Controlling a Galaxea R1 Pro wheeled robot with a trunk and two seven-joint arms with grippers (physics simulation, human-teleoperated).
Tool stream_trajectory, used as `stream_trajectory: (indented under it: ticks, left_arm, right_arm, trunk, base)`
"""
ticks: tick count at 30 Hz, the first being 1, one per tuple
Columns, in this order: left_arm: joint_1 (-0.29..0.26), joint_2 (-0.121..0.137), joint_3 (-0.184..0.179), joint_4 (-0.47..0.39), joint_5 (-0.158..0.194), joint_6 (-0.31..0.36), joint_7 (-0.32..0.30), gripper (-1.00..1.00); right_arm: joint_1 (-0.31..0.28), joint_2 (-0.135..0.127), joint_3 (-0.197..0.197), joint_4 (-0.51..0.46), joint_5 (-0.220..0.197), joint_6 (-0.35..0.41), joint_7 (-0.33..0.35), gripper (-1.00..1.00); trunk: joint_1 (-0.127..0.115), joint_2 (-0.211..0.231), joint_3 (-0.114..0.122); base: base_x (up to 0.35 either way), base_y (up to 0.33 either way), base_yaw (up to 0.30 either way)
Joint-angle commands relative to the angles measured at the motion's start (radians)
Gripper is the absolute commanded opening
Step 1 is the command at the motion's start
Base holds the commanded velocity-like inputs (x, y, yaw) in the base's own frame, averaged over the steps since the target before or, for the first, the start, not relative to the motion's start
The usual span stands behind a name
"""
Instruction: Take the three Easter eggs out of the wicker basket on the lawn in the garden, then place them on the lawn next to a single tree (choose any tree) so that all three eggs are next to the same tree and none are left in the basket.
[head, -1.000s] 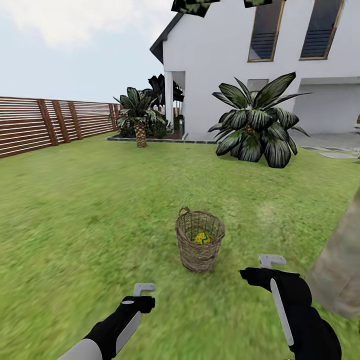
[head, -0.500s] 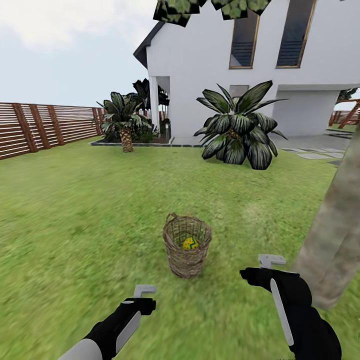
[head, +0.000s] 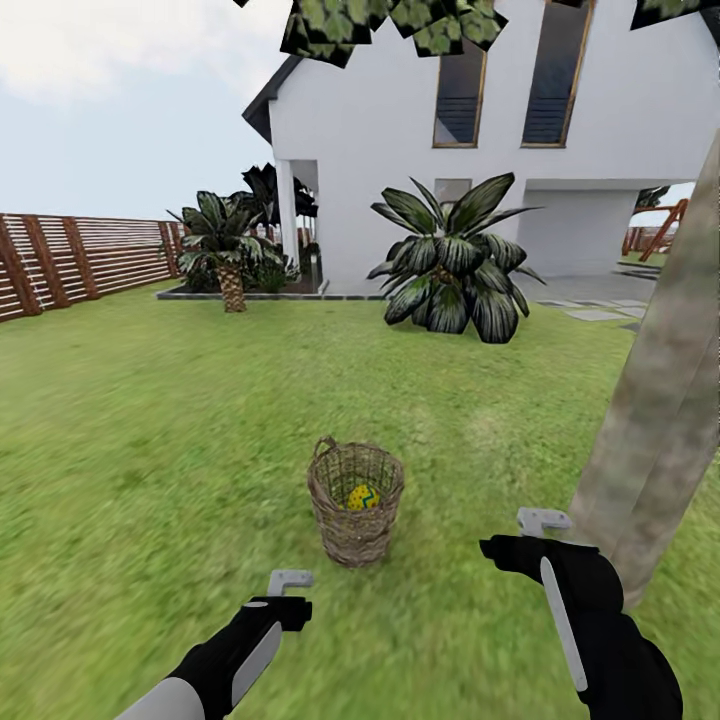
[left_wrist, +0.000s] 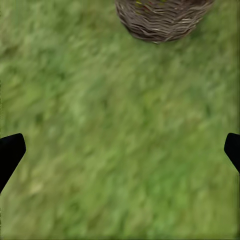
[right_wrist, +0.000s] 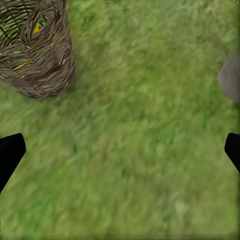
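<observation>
Approach step, by my reading: nothing is lifted yet, and the robot stands facing the wicker basket (head: 355, 505) with both arms held low ahead of it. Basket sits upright on the lawn (head: 150, 450), ahead and between the two arms. One Easter egg (head: 362, 496), yellow with blue-green marks, shows through the open top; the other two I cannot make out, perhaps hidden under it or behind the weave.

Left gripper (head: 285, 590) hangs short of the basket and to its left, over bare grass; in the left wrist view its dark fingertips (left_wrist: 11, 152) sit at opposite edges with grass between, so it is spread wide and carries nothing. Right gripper (head: 535, 530) is likewise spread and unloaded, to the right of the basket, near the tree (head: 660, 400).

Next move, as I judge it: close in, bring one gripper over the rim and down into the basket, fingers astride the egg. The basket is deep and narrow for the gripper, so a knock could tip it.

Ground: short green grass with yellowish mottling, level. The thick grey-brown trunk stands near the basket on the right, an obstacle beside the right gripper. Beyond: white house (head: 400, 150), slatted wooden fence (head: 70, 260) at left, a short palm (head: 225, 245), a broad dark-leaved bush (head: 450, 265)
</observation>
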Motion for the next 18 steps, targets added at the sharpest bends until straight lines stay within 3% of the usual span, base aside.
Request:
stream_trajectory:
  ticks: [1, 18]
  left_arm:
    - [-0.001, 0.001, -0.008, -0.002, 0.011, 0.003, 0.009, 1.0]
    - [-0.001, 0.001, -0.008, -0.002, 0.011, 0.005, 0.009, 1.0]
  right_arm:
    - [-0.001, 0.001, -0.001, -0.001, 0.009, 0.004, 0.006, 1.0]
    - [-0.001, 0.001, -0.002, -0.001, 0.01, 0.004, 0.006, 1.0]
  trunk:
    - [-0.004, 0.007, 0.002]
    - [-0.069, 0.126, 0.056]
  base:
    - [0.0, 0.0, -0.033]
    - [0.0, 0.0, -0.006]
